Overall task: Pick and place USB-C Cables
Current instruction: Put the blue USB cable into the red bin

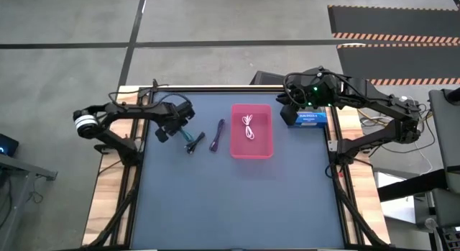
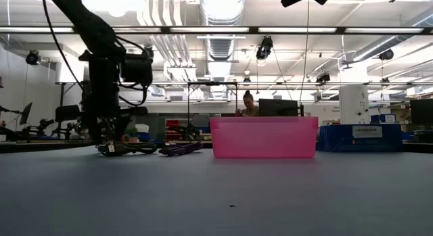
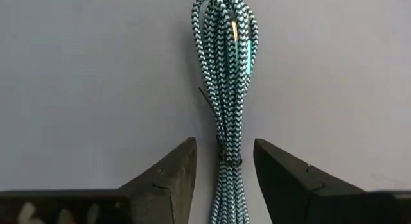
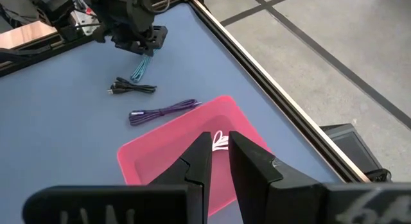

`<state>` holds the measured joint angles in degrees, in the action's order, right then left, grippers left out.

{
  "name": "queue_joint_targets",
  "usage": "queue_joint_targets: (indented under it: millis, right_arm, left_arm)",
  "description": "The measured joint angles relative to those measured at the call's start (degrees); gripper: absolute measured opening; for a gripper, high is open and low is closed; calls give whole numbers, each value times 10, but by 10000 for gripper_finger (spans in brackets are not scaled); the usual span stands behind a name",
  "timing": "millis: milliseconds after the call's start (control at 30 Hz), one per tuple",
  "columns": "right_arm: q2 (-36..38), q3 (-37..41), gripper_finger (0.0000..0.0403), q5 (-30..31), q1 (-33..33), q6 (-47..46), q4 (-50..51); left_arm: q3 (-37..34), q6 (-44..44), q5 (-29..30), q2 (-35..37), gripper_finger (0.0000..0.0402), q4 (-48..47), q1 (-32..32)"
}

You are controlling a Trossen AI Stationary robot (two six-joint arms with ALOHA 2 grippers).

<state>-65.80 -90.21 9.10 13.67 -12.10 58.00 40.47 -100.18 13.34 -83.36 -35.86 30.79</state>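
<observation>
A teal braided cable bundle (image 3: 226,89) lies flat on the blue table mat, and it also shows in the high view (image 1: 189,144). My left gripper (image 3: 225,166) is down at the mat and open. Its fingers stand on either side of the bundle near its tie (image 3: 228,161), with a gap on each side. A black cable (image 4: 131,88) and a purple cable (image 4: 164,112) lie beside it. A white cable (image 1: 249,127) lies in the pink tray (image 1: 267,139). My right gripper (image 4: 219,147) hangs high up, just to the right of the tray, open by a narrow gap and empty.
A blue box (image 1: 305,118) stands at the table's right edge beside the tray. The purple cable (image 1: 218,134) lies between the teal cable and the tray. In the low view a person (image 2: 247,104) shows far behind the table.
</observation>
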Motion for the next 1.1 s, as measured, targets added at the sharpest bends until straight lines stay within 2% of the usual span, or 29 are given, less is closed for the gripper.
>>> queue_joint_targets:
  millis: [267, 667, 833, 1100]
  right_arm:
    - [0, 0, 43, 0, 0, -14, 0]
    - [0, 0, 43, 0, 0, -16, 0]
    - [0, 0, 43, 0, 0, -19, 0]
    - [0, 0, 43, 0, 0, -24, 1]
  left_arm:
    - [6, 0, 0, -25, 140, 12, 0]
    - [5, 0, -2, -26, 133, 13, 0]
    - [5, 0, -4, -27, 106, 7, 0]
    - [4, 0, -4, -27, 40, 0, 0]
